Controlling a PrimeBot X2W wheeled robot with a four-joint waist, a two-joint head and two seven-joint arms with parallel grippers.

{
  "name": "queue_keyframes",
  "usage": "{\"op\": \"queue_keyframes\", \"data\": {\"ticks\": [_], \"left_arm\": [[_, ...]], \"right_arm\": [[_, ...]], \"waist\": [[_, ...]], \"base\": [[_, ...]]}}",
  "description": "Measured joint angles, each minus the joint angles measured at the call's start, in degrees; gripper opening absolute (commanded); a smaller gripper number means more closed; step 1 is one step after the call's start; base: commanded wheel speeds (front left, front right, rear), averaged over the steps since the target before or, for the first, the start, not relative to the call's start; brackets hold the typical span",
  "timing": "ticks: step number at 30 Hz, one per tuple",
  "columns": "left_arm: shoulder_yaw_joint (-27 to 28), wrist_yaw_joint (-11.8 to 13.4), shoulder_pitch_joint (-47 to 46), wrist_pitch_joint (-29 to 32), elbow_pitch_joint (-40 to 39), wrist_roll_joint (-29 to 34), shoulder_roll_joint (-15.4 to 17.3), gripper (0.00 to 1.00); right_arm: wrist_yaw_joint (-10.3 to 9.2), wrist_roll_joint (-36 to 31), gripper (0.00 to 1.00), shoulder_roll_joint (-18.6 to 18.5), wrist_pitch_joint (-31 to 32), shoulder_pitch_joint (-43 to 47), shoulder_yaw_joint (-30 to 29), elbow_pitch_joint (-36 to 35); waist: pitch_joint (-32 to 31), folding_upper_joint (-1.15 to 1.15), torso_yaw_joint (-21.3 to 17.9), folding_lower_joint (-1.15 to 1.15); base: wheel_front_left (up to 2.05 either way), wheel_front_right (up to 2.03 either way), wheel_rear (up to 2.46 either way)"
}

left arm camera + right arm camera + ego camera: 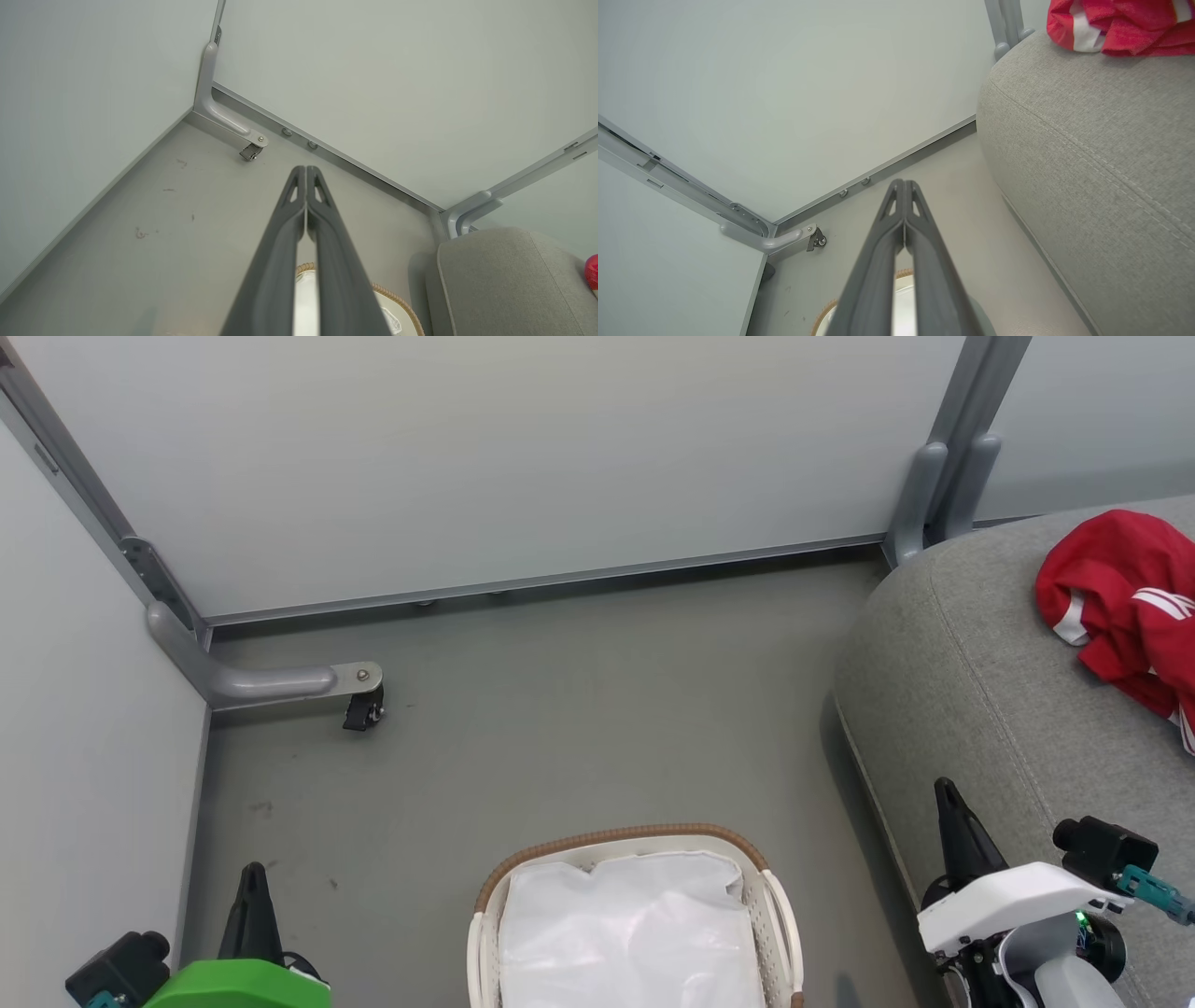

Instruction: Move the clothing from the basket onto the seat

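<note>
Two grippers sit at the bottom of the head view, the left gripper [252,877] at lower left over the grey floor [579,709], the right gripper [950,812] at lower right by the edge of the seat [962,663]. Each has its fingers pressed together and holds nothing. Between them the basket [616,835] stands on the floor with a white liner [635,933] inside. Red clothing [1120,597] with white stripes lies heaped on the seat at far right, well apart from the basket. Pale wall panels [485,457] stand behind, with a small black castor [362,711] near the left corner.
</note>
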Motion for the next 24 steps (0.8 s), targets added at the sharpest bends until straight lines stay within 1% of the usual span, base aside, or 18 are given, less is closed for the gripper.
{"op": "queue_keyframes", "data": {"ticks": [13,24], "left_arm": [[0.37,0.0,-0.94,2.87,-1.24,-10.43,0.0,0.0],[0.6,0.0,-1.48,4.99,-2.4,-17.97,0.0,0.0]], "right_arm": [[-0.01,10.78,0.0,-0.05,2.86,0.0,-0.94,-1.22],[-0.01,18.81,0.0,-0.08,4.93,0.0,-1.76,-2.01]], "waist": [[-0.32,0.0,-0.15,0.0],[-0.59,0.0,-0.27,0.0]], "base": [[0.0,0.0,0.0],[0.0,0.0,0.0]]}}
